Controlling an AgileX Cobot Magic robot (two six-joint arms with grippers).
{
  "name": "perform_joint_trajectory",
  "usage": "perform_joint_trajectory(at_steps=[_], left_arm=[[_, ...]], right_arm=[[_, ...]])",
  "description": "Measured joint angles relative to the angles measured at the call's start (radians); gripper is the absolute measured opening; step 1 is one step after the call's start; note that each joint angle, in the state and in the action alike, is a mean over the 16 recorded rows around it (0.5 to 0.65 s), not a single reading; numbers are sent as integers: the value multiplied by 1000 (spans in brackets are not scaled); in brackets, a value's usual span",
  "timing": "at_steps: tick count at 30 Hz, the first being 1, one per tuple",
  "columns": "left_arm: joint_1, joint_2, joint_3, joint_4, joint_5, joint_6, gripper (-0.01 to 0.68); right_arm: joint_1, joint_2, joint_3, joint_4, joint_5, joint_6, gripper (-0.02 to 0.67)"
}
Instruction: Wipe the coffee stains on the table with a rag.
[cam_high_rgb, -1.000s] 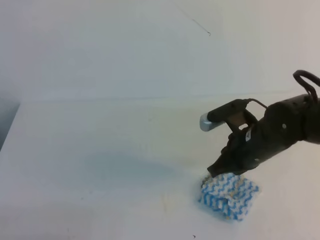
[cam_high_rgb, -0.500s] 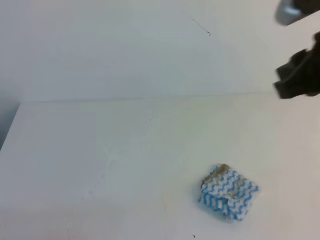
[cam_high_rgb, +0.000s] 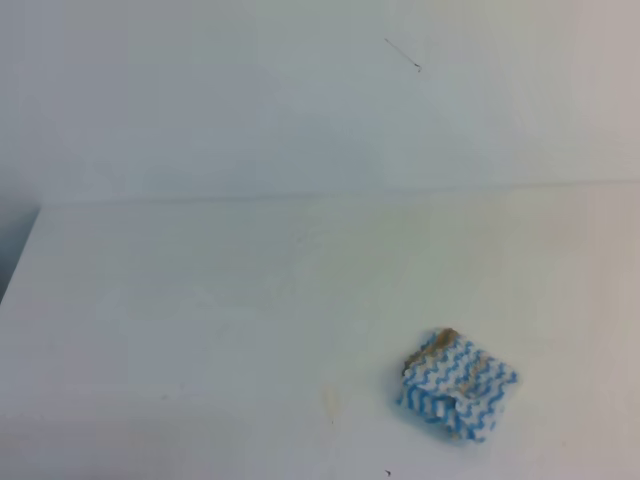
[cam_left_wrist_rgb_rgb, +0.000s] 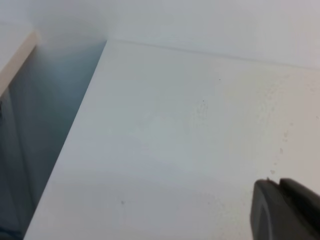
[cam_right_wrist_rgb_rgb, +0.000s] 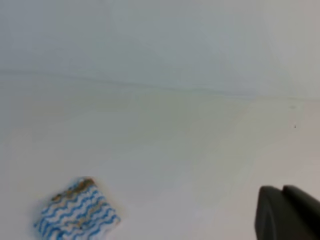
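Observation:
The rag (cam_high_rgb: 457, 385), a folded cloth with blue and white zigzag stripes and brown smudges, lies free on the white table (cam_high_rgb: 200, 300) at the front right. In the right wrist view the rag (cam_right_wrist_rgb_rgb: 76, 212) sits at the lower left, well away from my right gripper (cam_right_wrist_rgb_rgb: 281, 189), whose two dark fingertips press together at the bottom right. The coffee stains show as no distinct blotch; only a faint yellowish mark (cam_high_rgb: 330, 402) lies just left of the rag. My left gripper (cam_left_wrist_rgb_rgb: 279, 182) hangs shut over bare table near its left side. Neither gripper appears in the exterior high view.
A pale wall (cam_high_rgb: 300, 100) rises behind the table's far edge. The table's left edge (cam_left_wrist_rgb_rgb: 75, 135) drops to a dark gap. A few tiny dark specks (cam_high_rgb: 388, 472) dot the tabletop.
My right gripper let go of the rag, rose up to the right and left the exterior high view. The rag stays where it was.

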Motion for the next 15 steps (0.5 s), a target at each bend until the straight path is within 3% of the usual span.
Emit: perform_joint_trajectory(at_steps=[11,15], left_arm=[[0,0,0,0,0,0,0],[0,0,0,0,0,0,0]], right_arm=[[0,-129,146,-23,70,83,-2],[-14,-154,198,-47,15,77,-2]])
